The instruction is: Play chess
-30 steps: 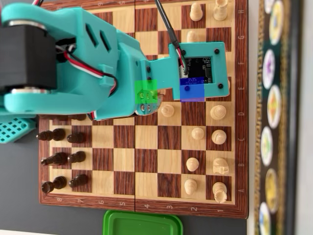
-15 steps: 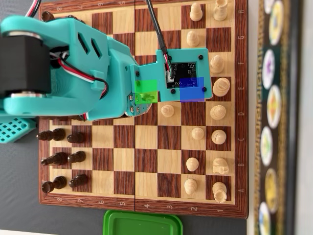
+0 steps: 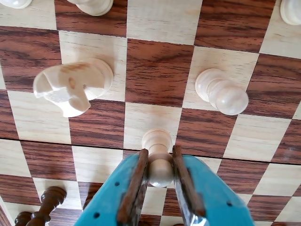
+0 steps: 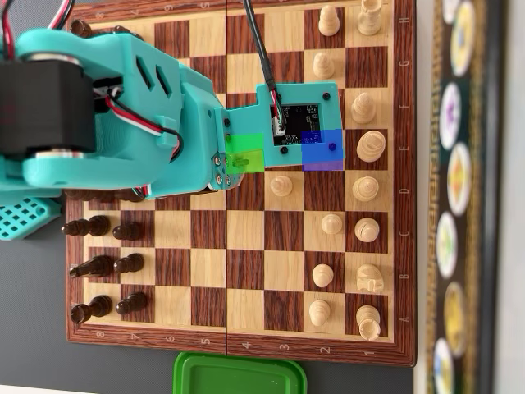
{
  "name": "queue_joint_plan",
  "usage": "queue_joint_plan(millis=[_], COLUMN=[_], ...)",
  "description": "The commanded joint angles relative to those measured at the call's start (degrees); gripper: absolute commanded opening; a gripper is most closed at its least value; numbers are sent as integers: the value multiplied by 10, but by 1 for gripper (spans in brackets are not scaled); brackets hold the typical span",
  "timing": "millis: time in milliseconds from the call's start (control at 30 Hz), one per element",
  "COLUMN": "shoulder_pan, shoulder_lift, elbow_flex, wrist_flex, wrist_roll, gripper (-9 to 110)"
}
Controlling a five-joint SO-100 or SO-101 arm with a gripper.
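1. Wooden chessboard (image 3: 160,70) fills the wrist view.
2. Left of the claw (image 3: 160,176), a knight (image 3: 73,87) stands ahead.
3. Claw nearly closed, pinching a white pawn (image 3: 159,153) between its fingers, pawn upright.
4. Right and ahead, another pawn (image 3: 221,92); the squares straight ahead lie open.

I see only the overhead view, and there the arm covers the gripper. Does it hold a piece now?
Observer: Yes. In the wrist view the gripper is closed on a light pawn, with one finger on each side of its head.
Operator: Is the pawn off the board?
Observer: I cannot tell. Its base shows beyond the fingertips, over the board, but contact is not clear.
Operator: What is nearest ahead of it?
Observer: A light knight up-left and a second pawn up-right, both apart from the held one.
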Motion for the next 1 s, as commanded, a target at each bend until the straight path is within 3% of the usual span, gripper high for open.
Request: queue_joint_plan(millis=[0,967], shoulder_pan=[-4,-19], shoulder_lift=[21,21], elbow_flex=[-3,22], wrist_flex=[-5,-41], wrist_roll=[4,4], gripper=[6,6])
